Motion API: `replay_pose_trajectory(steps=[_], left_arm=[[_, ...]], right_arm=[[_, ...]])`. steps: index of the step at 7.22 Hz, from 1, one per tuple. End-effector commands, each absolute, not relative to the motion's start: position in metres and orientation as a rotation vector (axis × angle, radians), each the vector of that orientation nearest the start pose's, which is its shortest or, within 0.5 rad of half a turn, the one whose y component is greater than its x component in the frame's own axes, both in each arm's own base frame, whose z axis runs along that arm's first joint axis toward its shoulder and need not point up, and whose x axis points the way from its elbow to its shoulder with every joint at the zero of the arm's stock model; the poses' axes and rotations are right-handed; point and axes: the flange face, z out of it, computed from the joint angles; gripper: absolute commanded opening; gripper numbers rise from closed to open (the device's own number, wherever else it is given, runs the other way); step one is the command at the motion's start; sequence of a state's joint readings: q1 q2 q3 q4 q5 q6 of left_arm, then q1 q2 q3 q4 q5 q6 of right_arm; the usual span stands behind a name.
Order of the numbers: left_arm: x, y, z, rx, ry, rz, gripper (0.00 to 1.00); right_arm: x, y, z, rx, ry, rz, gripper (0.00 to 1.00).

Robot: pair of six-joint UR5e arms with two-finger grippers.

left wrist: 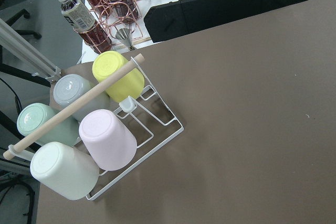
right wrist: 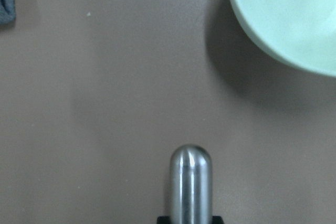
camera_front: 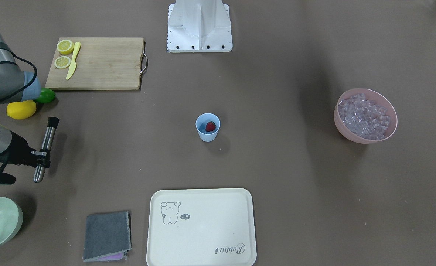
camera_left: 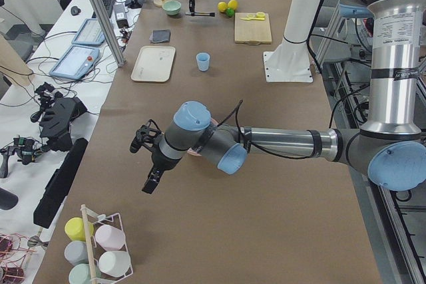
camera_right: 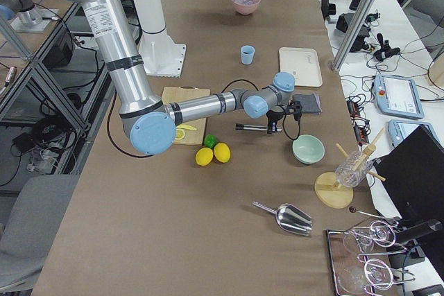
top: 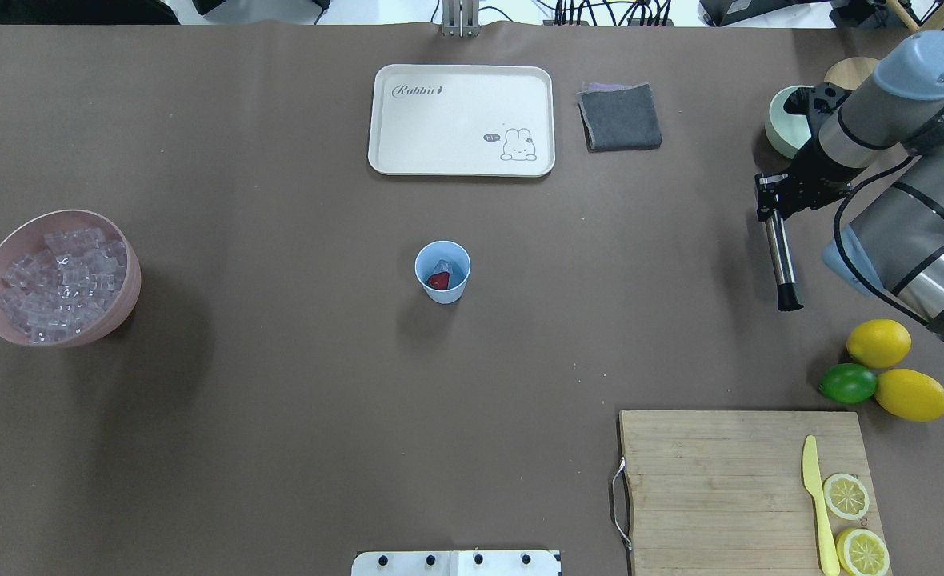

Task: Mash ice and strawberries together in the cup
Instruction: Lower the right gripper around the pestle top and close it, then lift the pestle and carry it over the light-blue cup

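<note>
The light-blue cup (camera_front: 207, 135) (top: 442, 290) stands upright mid-table. The red strawberry (camera_front: 210, 126) (top: 438, 280) lies inside it, with what looks like a clear ice cube beside it. Many ice cubes (camera_front: 364, 114) (top: 60, 272) fill a pink bowl (camera_front: 351, 135) (top: 120, 308) far to the cup's side. My right gripper (camera_front: 40, 153) (top: 770, 200) is shut on a steel muddler (camera_front: 47, 142) (top: 781, 260) (right wrist: 190, 182), held level above the table, far from the cup. My left gripper (camera_left: 150, 164) shows only in the exterior left view, and it is wide open.
A cream tray (top: 408, 156) and a grey cloth (top: 620, 116) lie beyond the cup. A pale green bowl (top: 784, 128) (right wrist: 294, 19) sits beside my right gripper. Two lemons (top: 878, 342), a lime (top: 846, 384) and a cutting board (top: 712, 480) with lemon halves and a yellow knife lie nearer me.
</note>
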State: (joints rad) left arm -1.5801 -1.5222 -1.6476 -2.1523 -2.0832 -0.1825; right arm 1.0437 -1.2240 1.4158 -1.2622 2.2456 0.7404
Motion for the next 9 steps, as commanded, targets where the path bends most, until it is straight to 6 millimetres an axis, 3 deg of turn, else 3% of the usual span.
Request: replay_pose_trajectory(steps=[1, 3, 5, 7, 8, 9], left_arm=[[-0.088, -0.502, 0.597, 0.537, 0.547, -0.028, 0.98], [-0.089, -0.496, 0.601, 0.532, 0.551, -0.03, 0.98], [-0.088, -0.495, 0.606, 0.519, 0.555, -0.032, 0.98], [-0.089, -0.484, 0.624, 0.479, 0.554, -0.051, 0.98], [-0.091, -0.473, 0.635, 0.46, 0.555, -0.063, 0.98], [-0.093, -0.469, 0.639, 0.451, 0.554, -0.073, 0.98]], right_arm=[[-0.253, -0.61, 0.496, 0.038, -0.821, 0.026, 0.0], [-0.238, -0.612, 0.464, 0.099, -0.85, 0.024, 0.0], [-0.244, -0.611, 0.409, 0.233, -0.887, -0.121, 0.0], [-0.248, -0.623, 0.371, 0.355, -0.884, -0.255, 0.0], [-0.249, -0.621, 0.35, 0.421, -0.902, -0.276, 0.0], [-0.259, -0.613, 0.344, 0.525, -0.918, -0.317, 0.0]])
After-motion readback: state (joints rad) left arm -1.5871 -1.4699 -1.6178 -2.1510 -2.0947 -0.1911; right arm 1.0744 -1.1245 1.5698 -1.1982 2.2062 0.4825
